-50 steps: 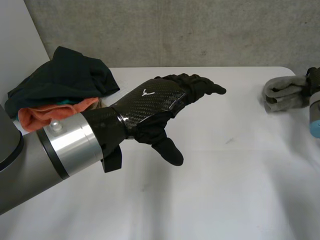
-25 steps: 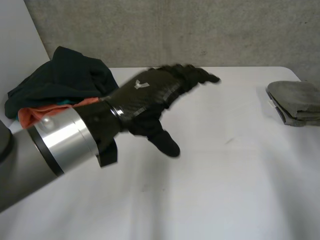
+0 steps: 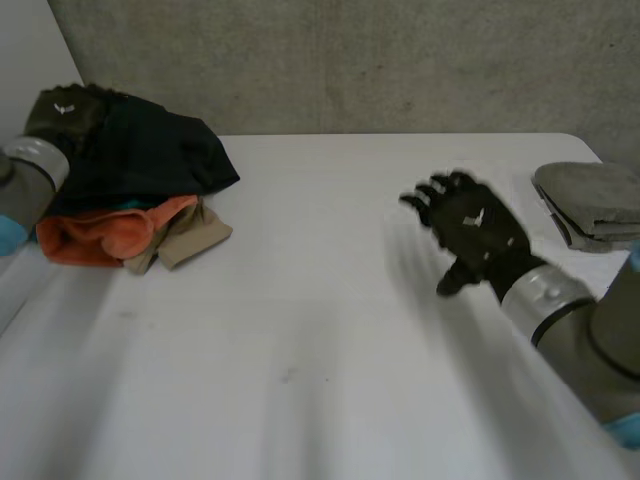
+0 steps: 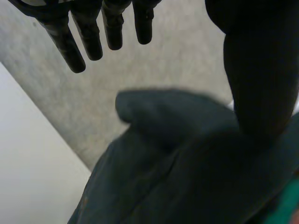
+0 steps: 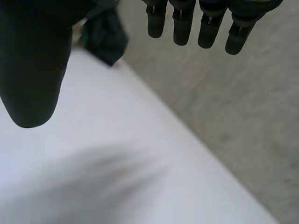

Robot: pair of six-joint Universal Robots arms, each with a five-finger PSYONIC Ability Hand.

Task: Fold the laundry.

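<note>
A heap of unfolded laundry lies at the table's far left: a dark green garment [image 3: 150, 150] on top, an orange cloth [image 3: 100, 232] and a tan cloth [image 3: 192, 236] under it. My left hand [image 3: 60, 110] hovers at the heap's far left edge, open. In its wrist view its straight fingers [image 4: 93, 32] and thumb [image 4: 261, 70] spread above the dark garment [image 4: 187, 163] without touching it. A folded grey cloth [image 3: 592, 205] lies at the table's right edge. My right hand [image 3: 478, 235] is above the table just left of that cloth, open and empty, its fingers [image 5: 201, 23] straight.
The white table [image 3: 300, 330] reaches to a grey concrete wall [image 3: 350, 60] at the back. In the right wrist view the dark garment [image 5: 105, 37] shows beyond the fingers, across bare table [image 5: 117, 177].
My left arm has swung from the middle of the table back to the heap at the left. My right hand has let go of the grey cloth and moved left over the table.
</note>
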